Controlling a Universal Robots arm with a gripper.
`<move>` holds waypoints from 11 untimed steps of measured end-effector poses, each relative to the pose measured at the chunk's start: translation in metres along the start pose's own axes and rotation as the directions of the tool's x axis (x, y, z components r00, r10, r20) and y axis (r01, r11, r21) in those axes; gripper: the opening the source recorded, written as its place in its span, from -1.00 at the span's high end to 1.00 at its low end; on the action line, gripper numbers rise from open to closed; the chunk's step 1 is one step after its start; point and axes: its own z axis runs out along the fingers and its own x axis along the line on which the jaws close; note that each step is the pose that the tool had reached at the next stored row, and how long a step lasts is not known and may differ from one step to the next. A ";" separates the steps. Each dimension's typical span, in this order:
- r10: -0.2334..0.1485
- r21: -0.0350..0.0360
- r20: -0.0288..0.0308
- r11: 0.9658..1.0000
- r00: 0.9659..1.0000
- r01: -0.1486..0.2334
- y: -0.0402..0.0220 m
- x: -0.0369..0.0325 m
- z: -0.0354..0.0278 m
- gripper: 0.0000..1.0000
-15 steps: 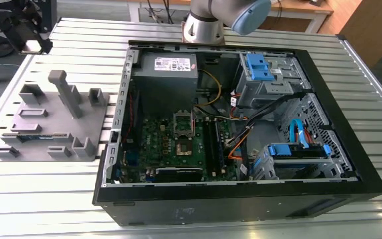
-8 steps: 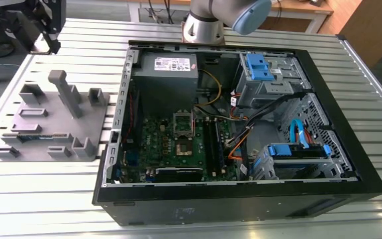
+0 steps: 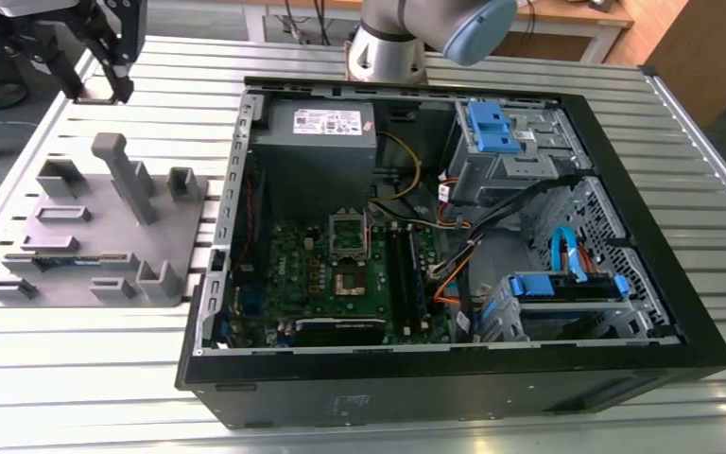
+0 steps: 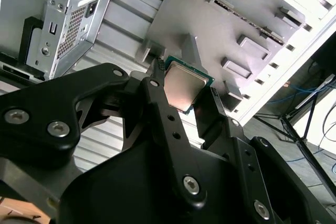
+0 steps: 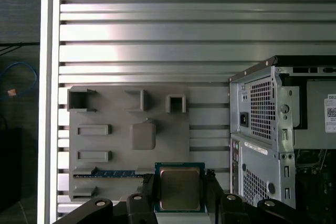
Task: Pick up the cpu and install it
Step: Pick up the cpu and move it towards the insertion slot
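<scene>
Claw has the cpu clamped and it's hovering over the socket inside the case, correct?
Wrong on the location. The claw does have the cpu clamped, but it is hovering outside the case, over the grey fixture on the table, not over the socket. The first wrist view shows the fixture behind the cpu, with the case beside it.

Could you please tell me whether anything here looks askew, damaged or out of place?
Nothing stands out. The cpu sits square in the gripper, with no damage that shows. On the grey holder near it, the memory stick lies straight in its slot.
</scene>
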 end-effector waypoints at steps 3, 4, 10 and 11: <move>0.000 0.000 0.000 1.000 1.000 0.000 0.0001 -0.0054 0.0000 0.06; 0.000 0.000 0.000 1.000 1.000 0.000 0.0001 -0.0071 0.0000 0.06; 0.000 0.000 0.000 1.000 1.000 0.000 0.0003 -0.0158 0.0001 0.06; 0.000 0.000 0.000 1.000 1.000 0.000 0.0004 -0.0171 0.0001 0.06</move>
